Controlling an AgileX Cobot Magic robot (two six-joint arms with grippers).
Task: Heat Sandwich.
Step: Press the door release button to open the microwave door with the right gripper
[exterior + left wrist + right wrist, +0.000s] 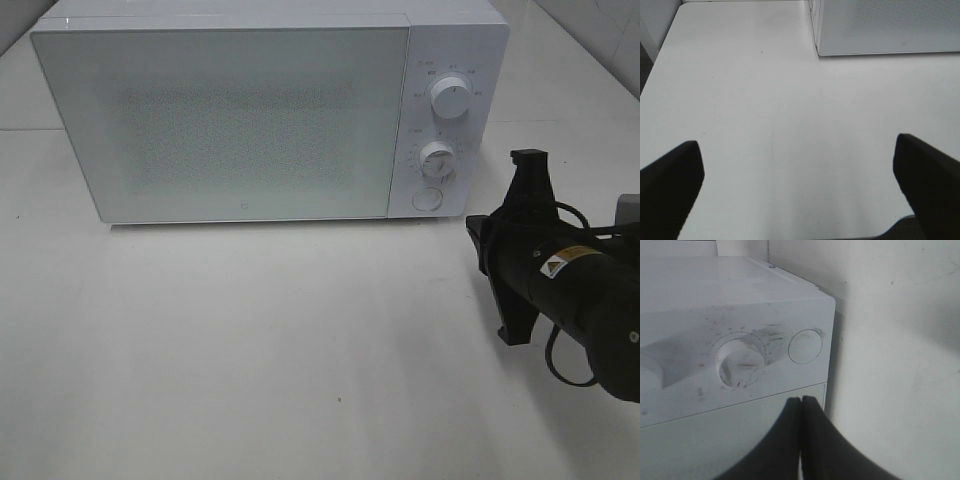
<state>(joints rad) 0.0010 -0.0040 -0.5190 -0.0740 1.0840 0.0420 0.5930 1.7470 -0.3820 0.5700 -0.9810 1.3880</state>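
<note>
Showing in no view, the sandwich probably sits behind the microwave's (220, 120) closed door. Clenched on nothing, the right gripper (801, 400) points at the round button (805, 346) on the panel's lower corner. The left gripper (796, 142) hangs spread over the bench (765, 100), farther off.

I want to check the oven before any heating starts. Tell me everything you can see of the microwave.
The microwave is a white, glossy box standing on the white table, its speckled-window door shut. The control panel beside the door carries an upper knob, a lower knob and a round button beneath. The shut right end effector points at the front near that button; contact cannot be told.
</note>
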